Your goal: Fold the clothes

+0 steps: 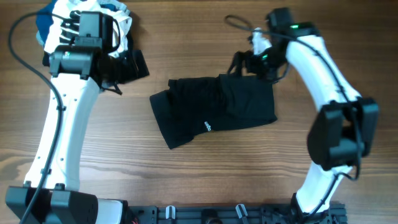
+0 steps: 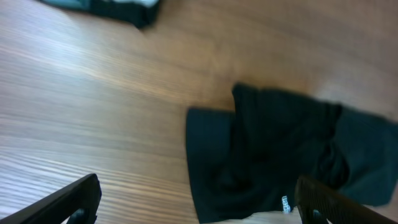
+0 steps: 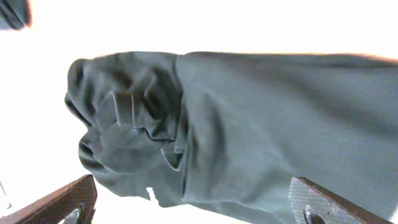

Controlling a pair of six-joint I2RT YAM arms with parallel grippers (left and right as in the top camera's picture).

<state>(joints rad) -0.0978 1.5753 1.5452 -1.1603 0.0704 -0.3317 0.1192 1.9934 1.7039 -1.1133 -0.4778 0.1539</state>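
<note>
The clothes point(image 1: 214, 109) are one black garment lying in a folded, rumpled heap at the middle of the wooden table, with small white lettering point(image 1: 208, 127) near its front edge. My left gripper point(image 1: 132, 66) hovers open to the garment's left, clear of it. In the left wrist view the clothes point(image 2: 280, 155) lie ahead and to the right, and the left gripper point(image 2: 199, 208) has nothing between its fingers. My right gripper point(image 1: 250, 62) stands open just over the garment's far right corner. In the right wrist view the right gripper point(image 3: 193, 205) is spread wide above the bunched clothes point(image 3: 249, 124), gripping nothing.
A pile of white, blue and dark clothing point(image 1: 118, 15) lies at the far left corner under the left arm, and its edge point(image 2: 124, 7) shows at the top of the left wrist view. A thin cable point(image 1: 239, 23) loops at the back near the right arm.
</note>
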